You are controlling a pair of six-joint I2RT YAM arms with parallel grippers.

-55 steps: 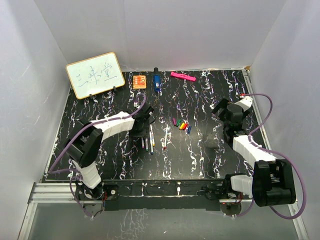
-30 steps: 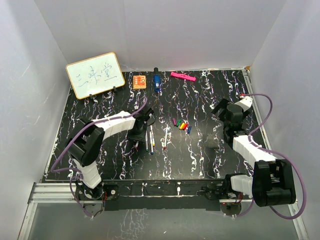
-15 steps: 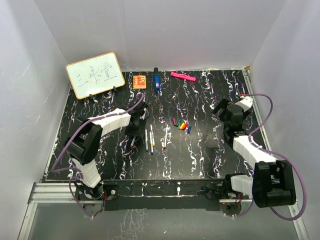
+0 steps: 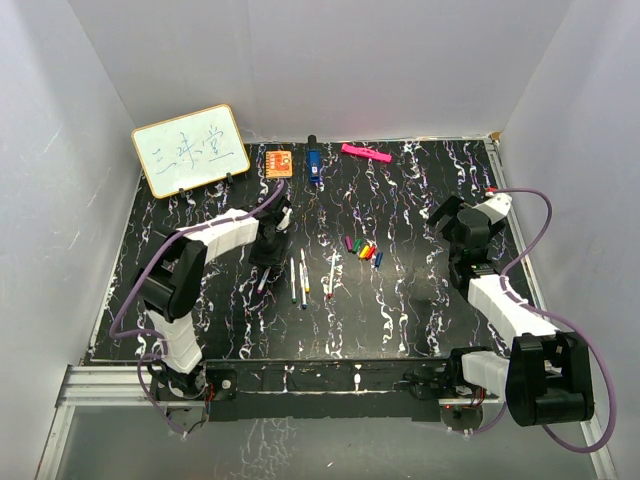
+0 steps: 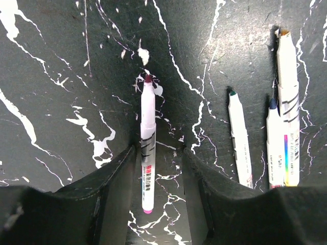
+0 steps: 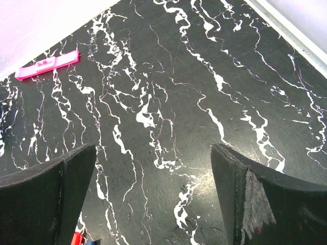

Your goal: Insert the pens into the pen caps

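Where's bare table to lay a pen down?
Bare table between the pen caps and the right gripper, and along the near edge in front of the pens. Crowded at centre-left, where pens and left gripper bunch.

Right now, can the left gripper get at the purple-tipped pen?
Probably yes. The purple-tipped pen lies between the open fingers of the left gripper, with a gap on each side and nothing on top of it. The other pens lie apart, off to one side.

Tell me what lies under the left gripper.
A white-barrelled pen with a purple tip lies flat on the black marbled table between the fingers of the open left gripper, apparently untouched. Nothing covers it in the wrist view.
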